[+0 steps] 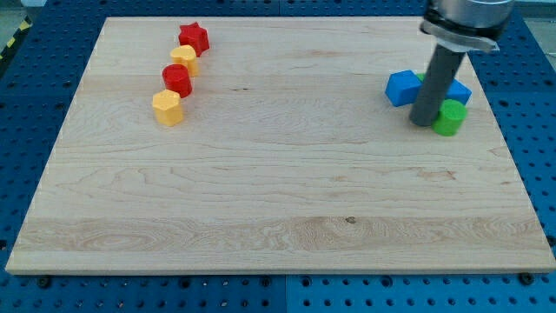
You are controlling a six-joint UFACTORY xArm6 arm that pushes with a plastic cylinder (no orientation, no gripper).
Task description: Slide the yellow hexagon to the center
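A yellow hexagon [168, 108] lies at the board's upper left, lowest in a short column of blocks. Above it are a red block [177, 80], a second yellow block [183, 59] whose shape I cannot make out, and a red star [195, 37]. My tip [423, 122] rests on the board at the view's right, far from the yellow hexagon. It stands among a blue block [401, 88] on its left, a green block [449, 117] on its right and another blue block [459, 91] partly hidden behind the rod.
The wooden board [278, 217] lies on a blue perforated table [26, 104]. A sliver of another green block [422, 77] shows behind the rod. The arm's grey body [465, 17] enters from the view's top right.
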